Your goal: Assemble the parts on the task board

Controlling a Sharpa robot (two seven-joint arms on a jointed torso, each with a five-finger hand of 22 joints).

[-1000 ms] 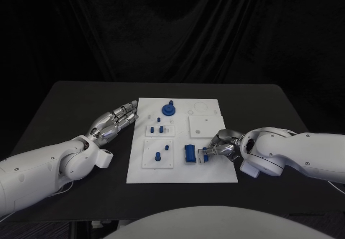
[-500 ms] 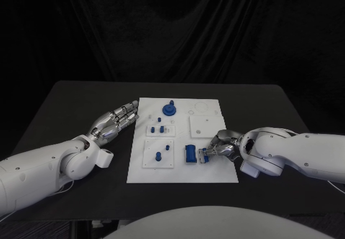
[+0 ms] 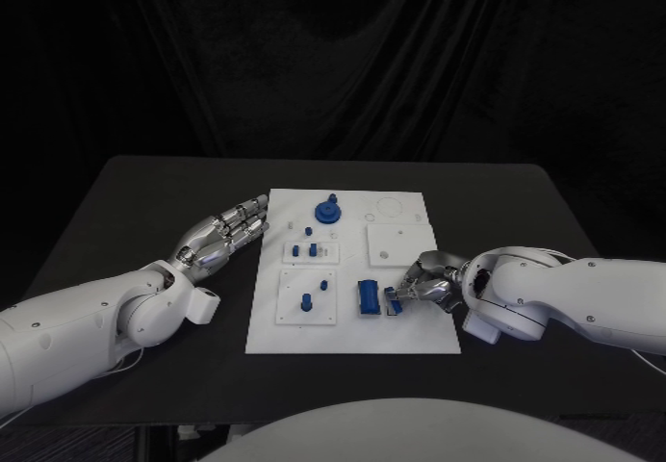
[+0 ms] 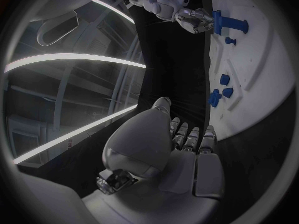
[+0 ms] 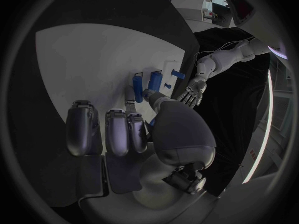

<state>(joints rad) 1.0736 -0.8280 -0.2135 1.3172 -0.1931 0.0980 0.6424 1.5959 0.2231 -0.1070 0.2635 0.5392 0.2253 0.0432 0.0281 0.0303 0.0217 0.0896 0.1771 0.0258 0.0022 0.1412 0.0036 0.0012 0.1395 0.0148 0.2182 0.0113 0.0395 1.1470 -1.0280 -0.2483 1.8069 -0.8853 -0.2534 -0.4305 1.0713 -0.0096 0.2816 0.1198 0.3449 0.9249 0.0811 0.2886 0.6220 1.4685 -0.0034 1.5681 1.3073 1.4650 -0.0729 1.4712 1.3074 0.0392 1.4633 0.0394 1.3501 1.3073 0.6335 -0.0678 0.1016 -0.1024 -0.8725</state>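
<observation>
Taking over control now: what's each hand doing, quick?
Left hand: open, holding nothing, beside the task board.
Right hand: pinching a small blue part.

The right hand sits at about four o'clock on the task board, its fingertips bunched against a small blue part — whether they pinch it or only touch it cannot be told. Its palm is turned away from the head camera. In the right wrist view that part shows between the thumb and a finger. The tiny pegs near ten o'clock can be made out.
</observation>
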